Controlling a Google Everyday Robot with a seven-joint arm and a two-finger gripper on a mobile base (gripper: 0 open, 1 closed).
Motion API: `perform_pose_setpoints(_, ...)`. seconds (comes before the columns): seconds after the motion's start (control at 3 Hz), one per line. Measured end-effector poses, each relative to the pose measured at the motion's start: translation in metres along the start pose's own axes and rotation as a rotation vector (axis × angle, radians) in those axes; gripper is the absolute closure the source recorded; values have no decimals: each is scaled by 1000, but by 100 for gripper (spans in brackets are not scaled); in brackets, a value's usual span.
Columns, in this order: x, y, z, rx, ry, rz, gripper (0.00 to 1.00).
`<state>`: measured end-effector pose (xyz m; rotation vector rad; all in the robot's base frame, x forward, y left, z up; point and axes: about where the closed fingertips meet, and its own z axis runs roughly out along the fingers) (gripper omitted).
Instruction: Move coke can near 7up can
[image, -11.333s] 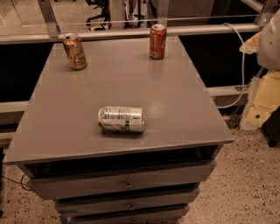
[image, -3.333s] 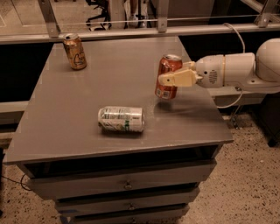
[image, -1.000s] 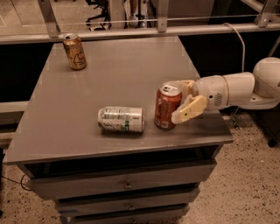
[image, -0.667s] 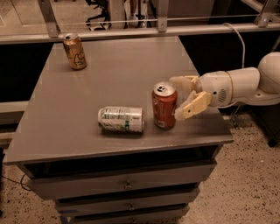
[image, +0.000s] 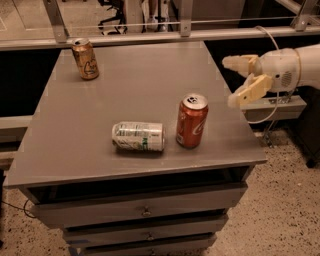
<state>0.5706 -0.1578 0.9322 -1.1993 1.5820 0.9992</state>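
The red coke can (image: 191, 121) stands upright on the grey table (image: 135, 85), just right of the 7up can (image: 138, 136). The 7up can is silvery-white with green print and lies on its side near the front edge. A small gap separates the two cans. My gripper (image: 236, 80) is open and empty. It hovers to the right of the coke can, over the table's right edge, well apart from it.
A gold/tan can (image: 85, 59) stands upright at the table's back left corner. Drawers (image: 145, 211) run below the front edge. A rail (image: 150, 35) crosses behind the table. A white cable (image: 267, 107) hangs at the right by the arm.
The gripper carried the coke can from the back of the table down next to the 7up can, let it go, and has pulled back up and to the right.
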Motion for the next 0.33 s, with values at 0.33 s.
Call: perform_pose_setpoints(0.33,-29,-9,-23,58,-26,-58,0)
